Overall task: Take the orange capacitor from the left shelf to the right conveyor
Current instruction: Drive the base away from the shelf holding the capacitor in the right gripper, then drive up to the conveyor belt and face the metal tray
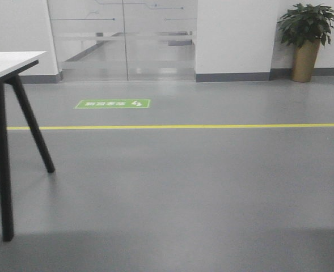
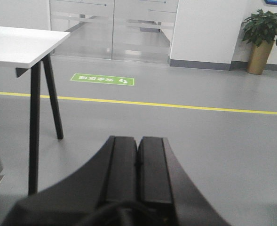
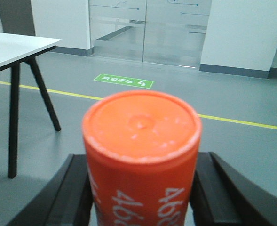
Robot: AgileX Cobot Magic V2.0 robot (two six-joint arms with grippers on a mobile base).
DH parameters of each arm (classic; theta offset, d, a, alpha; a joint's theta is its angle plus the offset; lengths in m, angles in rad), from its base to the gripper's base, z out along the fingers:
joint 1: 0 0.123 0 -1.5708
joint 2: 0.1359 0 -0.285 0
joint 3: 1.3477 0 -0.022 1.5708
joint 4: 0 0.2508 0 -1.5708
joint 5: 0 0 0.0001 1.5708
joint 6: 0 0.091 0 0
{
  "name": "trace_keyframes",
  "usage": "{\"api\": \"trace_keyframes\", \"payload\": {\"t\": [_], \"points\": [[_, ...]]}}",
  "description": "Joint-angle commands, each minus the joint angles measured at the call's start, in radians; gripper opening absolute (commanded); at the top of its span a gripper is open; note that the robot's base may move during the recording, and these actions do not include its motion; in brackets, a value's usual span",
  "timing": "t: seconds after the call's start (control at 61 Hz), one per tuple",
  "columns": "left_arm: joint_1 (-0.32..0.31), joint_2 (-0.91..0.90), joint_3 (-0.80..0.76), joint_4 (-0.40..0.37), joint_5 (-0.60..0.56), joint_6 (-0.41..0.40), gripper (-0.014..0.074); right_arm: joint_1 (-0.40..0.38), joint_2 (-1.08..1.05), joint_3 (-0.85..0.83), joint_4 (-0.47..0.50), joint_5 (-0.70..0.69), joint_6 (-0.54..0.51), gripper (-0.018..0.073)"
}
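Both over open floor (image 1: 184,187): R tool (image 3: 142,190) pinches orange capacitor (image 3: 142,141), L tool (image 2: 137,165) pressed together.

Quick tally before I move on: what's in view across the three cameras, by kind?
orange capacitor: 1, held in the right gripper
white table: 1
potted plant: 1
green floor sign: 1
yellow floor line: 1
Total: 5
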Motion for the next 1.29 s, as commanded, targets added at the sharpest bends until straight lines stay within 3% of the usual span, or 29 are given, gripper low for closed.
{"api": "trace_keyframes", "payload": {"t": [0.0,1.278], "points": [[-0.007,-0.019,-0.005,0.0,-0.089,-0.001,-0.0105,-0.003,0.012,-0.027,-0.012,-0.098,-0.004,0.0158],[-0.007,-0.019,-0.005,0.0,-0.089,-0.001,-0.0105,-0.003,0.012,-0.027,-0.012,-0.098,-0.004,0.0158]]}}
